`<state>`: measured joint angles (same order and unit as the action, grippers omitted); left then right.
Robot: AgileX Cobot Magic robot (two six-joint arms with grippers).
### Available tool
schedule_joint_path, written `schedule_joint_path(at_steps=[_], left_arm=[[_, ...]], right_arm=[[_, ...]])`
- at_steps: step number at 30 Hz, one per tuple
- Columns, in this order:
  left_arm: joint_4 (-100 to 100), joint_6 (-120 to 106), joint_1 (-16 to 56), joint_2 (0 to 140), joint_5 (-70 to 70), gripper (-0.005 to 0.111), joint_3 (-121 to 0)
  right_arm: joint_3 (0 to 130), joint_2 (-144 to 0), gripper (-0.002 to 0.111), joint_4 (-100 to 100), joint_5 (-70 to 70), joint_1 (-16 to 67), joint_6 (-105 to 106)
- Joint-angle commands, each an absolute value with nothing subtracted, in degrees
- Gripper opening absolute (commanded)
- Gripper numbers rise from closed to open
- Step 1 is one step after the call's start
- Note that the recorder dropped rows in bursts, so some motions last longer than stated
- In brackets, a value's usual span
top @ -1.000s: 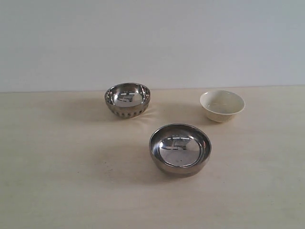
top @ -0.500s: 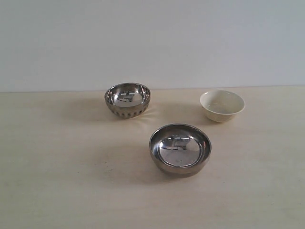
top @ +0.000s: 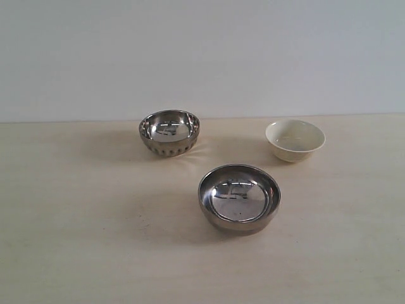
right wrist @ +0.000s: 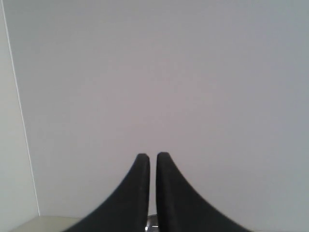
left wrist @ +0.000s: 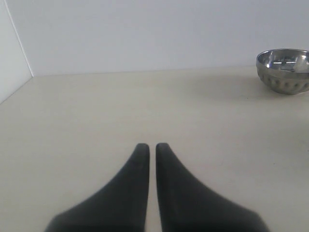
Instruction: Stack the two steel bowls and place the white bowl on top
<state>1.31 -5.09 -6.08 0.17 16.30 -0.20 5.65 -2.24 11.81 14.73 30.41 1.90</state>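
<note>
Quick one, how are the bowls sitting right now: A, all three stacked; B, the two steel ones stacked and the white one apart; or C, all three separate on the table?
C: the ribbed steel bowl, the smooth steel bowl and the white bowl each stand alone on the table, none touching.

**Matte black fingers, flared at the root, slim at the tip**

On the left gripper (left wrist: pixel 150 145), a pair of matte black fingers (left wrist: pixel 133 193): broad and flared at the root, swept inward in a concave curve along the outer edges, narrowed to small rounded tips. Straight and flat along the inner faces. Smooth, even surface with a dull soft sheen, slightly blurred at the wide end nearest the camera. Mirror images of one another in outline.

On the right gripper (right wrist: pixel 149 155), the same build and colour: two black fingers (right wrist: pixel 130 203), wide at the root, curved in to slim blunt tips, straight along the inner faces. Dark and uniform all over, a little soft at the edges.
</note>
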Motion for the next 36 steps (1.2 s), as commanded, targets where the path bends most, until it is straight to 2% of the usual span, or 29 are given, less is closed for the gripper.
schedule_joint_path(at_steps=[1,10,21,36], left_arm=[[1.47,-4.44,-6.11,0.0,16.32,0.004,0.0],[1.47,-4.44,-6.11,0.0,16.32,0.004,0.0],[1.47,-4.44,-6.11,0.0,16.32,0.004,0.0],[1.47,-4.44,-6.11,0.0,16.32,0.004,0.0]], right_arm=[[5.37,-1.9,0.001,11.66,14.83,30.31,1.99],[5.37,-0.81,0.001,11.54,14.72,29.82,2.0],[0.0,0.0,0.001,8.73,16.39,21.07,2.02],[0.0,0.0,0.001,6.25,4.82,10.24,7.92]])
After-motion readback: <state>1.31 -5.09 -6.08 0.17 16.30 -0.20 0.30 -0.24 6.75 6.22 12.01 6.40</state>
